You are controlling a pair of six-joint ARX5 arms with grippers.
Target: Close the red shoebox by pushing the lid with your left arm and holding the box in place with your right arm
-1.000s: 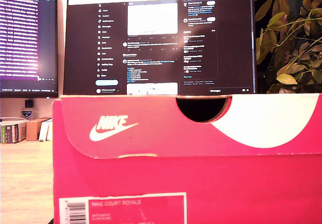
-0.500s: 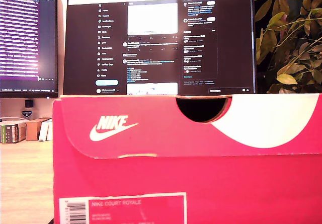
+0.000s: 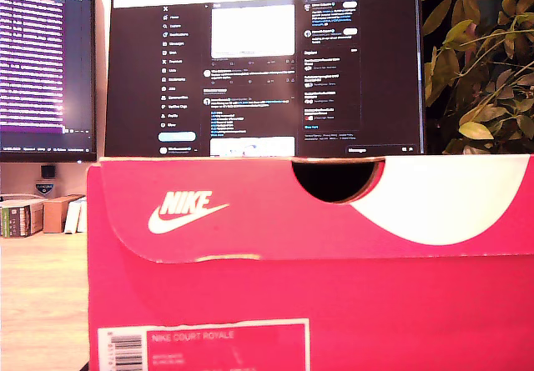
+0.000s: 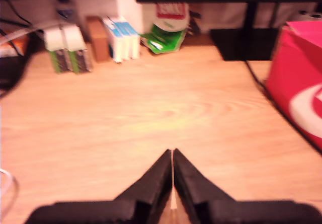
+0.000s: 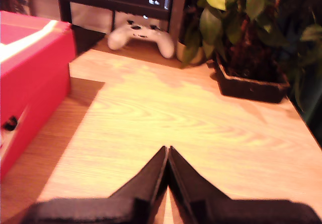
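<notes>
Exterior view, from its left to its right: side monitor (image 3: 46, 62) with purple text, small boxes and books (image 3: 40, 215) on the wooden desk (image 3: 42, 304), then the red shoebox (image 3: 317, 304) very close to the camera, filling the lower frame and running off the exterior view's right edge. Lid (image 3: 250, 208) sits down on the box, white swoosh logo on its front flap, dark finger notch (image 3: 336, 179) at the top edge, white label (image 3: 204, 346) low on the box front. Main monitor (image 3: 263, 67) stands behind the box, dark page on screen; leafy plant (image 3: 484, 62) at the exterior view's right. No arm shows in this view. First wrist view: my first gripper (image 4: 172, 156) has its black jaws pressed together, nothing between them, hovering over bare desk (image 4: 126, 113); shoebox (image 4: 297, 83) is off to one side, apart from the jaws; small cartons (image 4: 90, 43) stand at the desk's far edge. Second wrist view: my second gripper (image 5: 167, 152) also has jaws closed tight on nothing, over bare desk (image 5: 176, 108); shoebox (image 5: 30, 78) well off to the side, not touching; white game controller (image 5: 141, 36) and potted plant (image 5: 251, 38) at the far edge.
</notes>
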